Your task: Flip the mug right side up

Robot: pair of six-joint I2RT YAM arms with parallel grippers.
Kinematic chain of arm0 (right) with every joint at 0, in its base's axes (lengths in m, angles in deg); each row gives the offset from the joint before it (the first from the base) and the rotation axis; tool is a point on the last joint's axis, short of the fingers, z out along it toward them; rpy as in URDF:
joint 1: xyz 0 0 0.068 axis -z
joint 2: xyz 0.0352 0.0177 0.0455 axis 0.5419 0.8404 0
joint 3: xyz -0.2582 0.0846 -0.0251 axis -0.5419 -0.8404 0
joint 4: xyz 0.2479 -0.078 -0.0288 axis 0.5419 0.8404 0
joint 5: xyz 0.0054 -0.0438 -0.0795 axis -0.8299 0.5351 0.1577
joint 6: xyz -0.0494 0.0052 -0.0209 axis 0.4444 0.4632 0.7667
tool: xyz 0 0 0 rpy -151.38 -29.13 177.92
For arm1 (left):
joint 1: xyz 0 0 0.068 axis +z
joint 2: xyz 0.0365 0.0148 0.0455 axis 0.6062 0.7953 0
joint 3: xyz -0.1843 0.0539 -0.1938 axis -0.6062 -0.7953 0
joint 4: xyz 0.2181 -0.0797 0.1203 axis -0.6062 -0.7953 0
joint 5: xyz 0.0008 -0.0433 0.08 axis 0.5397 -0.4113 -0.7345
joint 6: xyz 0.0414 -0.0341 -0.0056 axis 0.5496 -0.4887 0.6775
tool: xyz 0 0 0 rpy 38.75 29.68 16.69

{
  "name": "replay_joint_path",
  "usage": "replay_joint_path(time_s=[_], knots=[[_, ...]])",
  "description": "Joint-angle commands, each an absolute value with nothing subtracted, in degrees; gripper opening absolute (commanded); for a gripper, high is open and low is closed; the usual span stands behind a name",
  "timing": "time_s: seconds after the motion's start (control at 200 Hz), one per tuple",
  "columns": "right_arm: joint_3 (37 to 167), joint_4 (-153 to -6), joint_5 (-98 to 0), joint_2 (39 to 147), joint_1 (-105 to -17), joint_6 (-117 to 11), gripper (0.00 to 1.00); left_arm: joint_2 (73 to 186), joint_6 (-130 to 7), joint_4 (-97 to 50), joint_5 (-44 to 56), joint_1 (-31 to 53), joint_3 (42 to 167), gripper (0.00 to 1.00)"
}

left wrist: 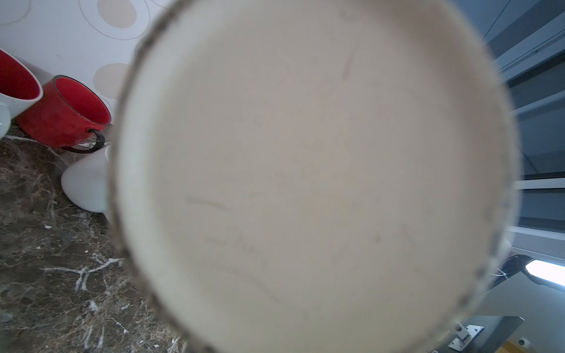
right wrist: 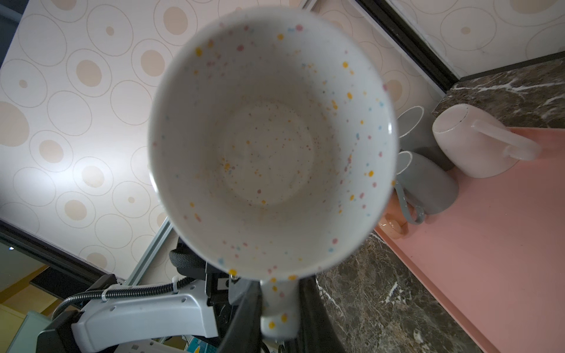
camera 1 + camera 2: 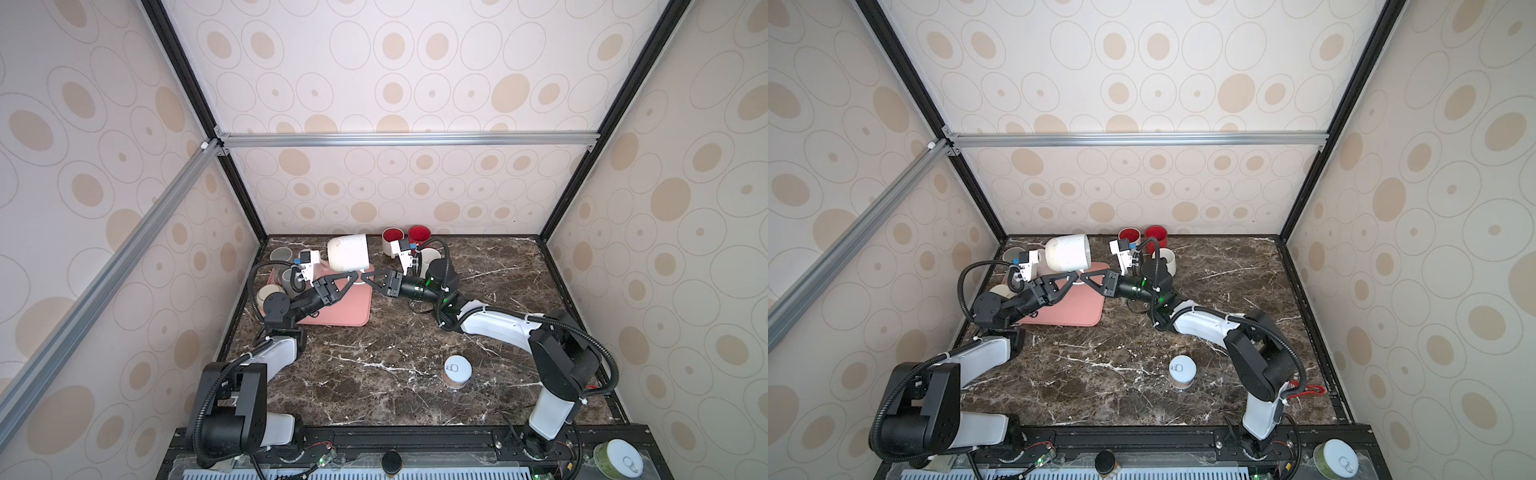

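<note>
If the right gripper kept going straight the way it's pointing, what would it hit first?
Probably the left gripper, facing it almost tip to tip at the handle of the mug that the right gripper holds; depth is hard to judge.

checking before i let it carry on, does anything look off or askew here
The speckled mug lies on its side in mid-air near the pink tray, its handle pinched by the right end effector, mouth facing that arm, so not yet upright. A lone can stands by itself toward the front.
</note>
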State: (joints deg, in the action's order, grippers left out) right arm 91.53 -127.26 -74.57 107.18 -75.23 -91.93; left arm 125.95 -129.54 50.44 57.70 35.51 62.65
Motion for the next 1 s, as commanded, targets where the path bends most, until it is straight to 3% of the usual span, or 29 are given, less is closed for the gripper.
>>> replay_joint_path(time_s=[0.0, 0.72, 0.995], knots=[[93.33, -131.4, -74.35, 106.66, -75.58, -93.41, 0.25, 125.82, -133.83, 63.26, 58.15, 36.01, 64.69, 0.0], [94.93, -129.88, -76.69, 109.45, -76.32, -94.42, 0.36, 126.78, -134.05, 64.25, 59.13, 35.71, 65.46, 0.0], [94.3, -128.62, -76.63, 109.01, -76.77, -93.51, 0.06, 125.59, -129.75, 58.21, 60.06, 35.64, 66.36, 0.0]])
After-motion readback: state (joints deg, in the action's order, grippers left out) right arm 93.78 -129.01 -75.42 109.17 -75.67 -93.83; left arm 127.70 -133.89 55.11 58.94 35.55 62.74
